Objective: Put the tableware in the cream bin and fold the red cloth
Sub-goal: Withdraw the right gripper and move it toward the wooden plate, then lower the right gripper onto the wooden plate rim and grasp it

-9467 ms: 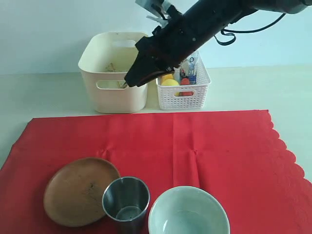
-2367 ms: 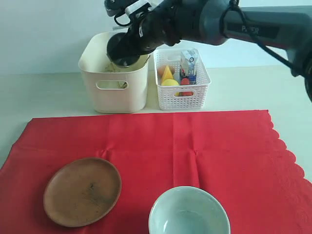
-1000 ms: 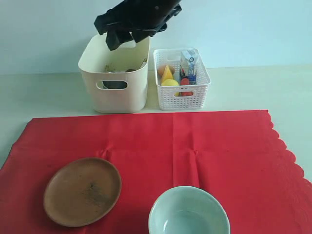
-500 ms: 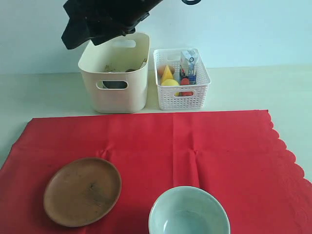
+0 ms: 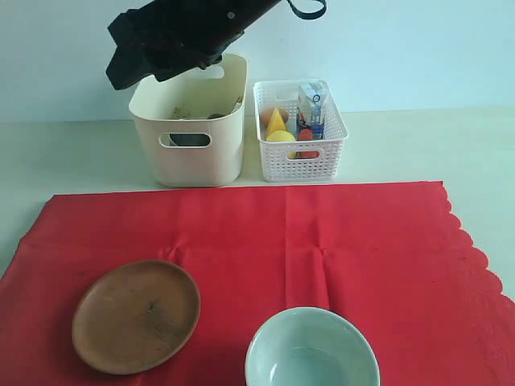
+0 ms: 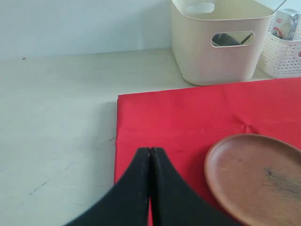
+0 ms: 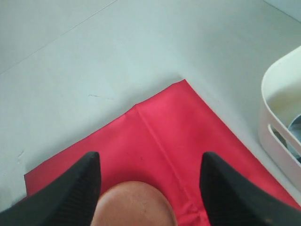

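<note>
Cream bin [image 5: 189, 157]: behind the cloth; steel cup [image 5: 190, 140] inside, grey through the handle cutout.
White basket [image 5: 302, 165]: just beside the bin, holding lemon [image 5: 281, 137] and milk carton [image 5: 311, 100].
Red cloth [image 5: 322, 241]: spread flat under wooden plate [image 5: 135, 315] and bowl [image 5: 311, 354].
Change: cup gone from the cloth, now binned.
Right gripper [image 7: 149, 157]: wide apart, empty.
Left gripper [image 6: 150, 151]: closed, empty.
Room: bare table left of the cloth; scalloped edge on the right.

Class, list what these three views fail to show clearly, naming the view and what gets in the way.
1. Inside the cream bin: exterior view, its wall hides the contents; only a dark shape shows through the handle cutout.
2. The bowl: exterior view, the bottom edge cuts off its near rim.
3. The wooden plate: left wrist view, the right edge cuts it off.
4. Items in the white basket: exterior view, too small, partly behind lattice.
</note>
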Controlling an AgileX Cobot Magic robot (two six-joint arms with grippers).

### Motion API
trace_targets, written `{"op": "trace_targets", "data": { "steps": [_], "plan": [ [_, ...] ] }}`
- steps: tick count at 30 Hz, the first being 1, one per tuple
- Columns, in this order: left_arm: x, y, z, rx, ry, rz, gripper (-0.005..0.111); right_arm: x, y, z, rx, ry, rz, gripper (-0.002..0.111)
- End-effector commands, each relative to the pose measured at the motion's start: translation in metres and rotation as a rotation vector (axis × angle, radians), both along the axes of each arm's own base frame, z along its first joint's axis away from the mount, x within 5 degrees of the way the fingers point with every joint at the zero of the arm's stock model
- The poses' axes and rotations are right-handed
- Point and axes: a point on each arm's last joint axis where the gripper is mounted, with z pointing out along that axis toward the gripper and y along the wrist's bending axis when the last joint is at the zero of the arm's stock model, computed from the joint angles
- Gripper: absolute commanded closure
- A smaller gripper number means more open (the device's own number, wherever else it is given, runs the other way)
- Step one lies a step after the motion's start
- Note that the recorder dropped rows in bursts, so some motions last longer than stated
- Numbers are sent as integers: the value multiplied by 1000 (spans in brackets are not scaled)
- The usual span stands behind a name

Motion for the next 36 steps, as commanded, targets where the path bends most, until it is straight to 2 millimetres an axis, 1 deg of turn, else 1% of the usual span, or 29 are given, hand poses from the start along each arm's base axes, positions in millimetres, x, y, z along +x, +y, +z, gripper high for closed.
{"op": "trace_targets", "data": {
  "steps": [1, 8, 14, 17, 23, 36],
  "plan": [
    [0, 0, 0, -4, -7, 4, 107, 0, -1, -6, -29, 29, 30, 49],
    [0, 0, 0, -4, -7, 4, 107, -4, -5, -15, -109, 94, 44, 49],
    [0, 0, 0, -4, -7, 4, 107, -11, -9, -19, -173, 157, 93, 49],
    [0, 0, 0, -4, -7, 4, 107, -13, -9, -26, -187, 183, 98, 49],
    [0, 0, 0, -4, -7, 4, 107, -14, -11, -50, -213, 230, 76, 50],
    [0, 0, 0, -4, -7, 4, 107, -13, -18, -104, -233, 228, -49, 50]
  ]
}}
